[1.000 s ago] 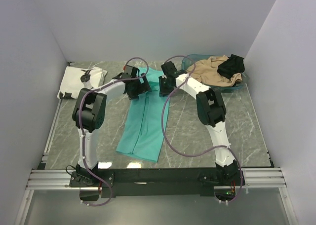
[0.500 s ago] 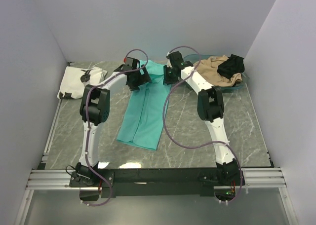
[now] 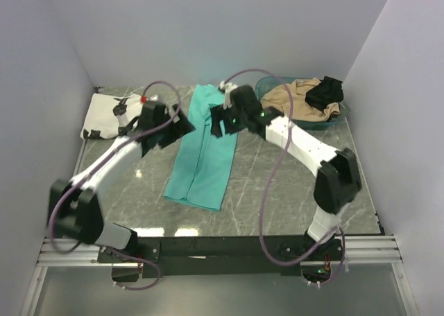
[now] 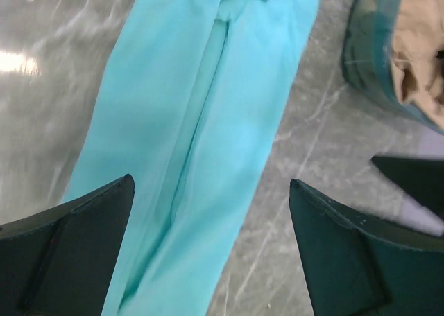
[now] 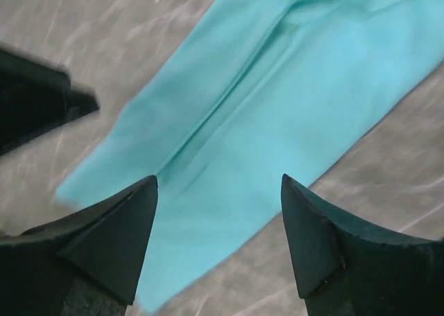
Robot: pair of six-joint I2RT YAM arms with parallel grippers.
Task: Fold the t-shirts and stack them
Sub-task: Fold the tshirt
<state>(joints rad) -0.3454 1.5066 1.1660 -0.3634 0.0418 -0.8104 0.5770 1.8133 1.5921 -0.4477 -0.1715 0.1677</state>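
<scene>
i'm hovering the left gripper [image 4: 211, 184] and right gripper [image 5: 218, 179] over the long folded teal cloth t-shirt [image 3: 205, 150] lying mid grey marbled table [image 3: 277, 184]; both jaws are gaping apart, empty; the white black-printed cloth t-shirt [image 3: 111, 111] is sitting far-left

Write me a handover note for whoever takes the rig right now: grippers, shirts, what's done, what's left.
Left gripper: open, empty, raised by the left edge of the teal t-shirt.
Right gripper: open, empty, above the same shirt.
Teal t-shirt: flat mid-table, folded lengthwise into a long strip.
White printed t-shirt: folded, far left corner.
Done: white one folded; teal one's side folds.
Left: fold the teal strip crosswise, then stack it with the white one.
</scene>
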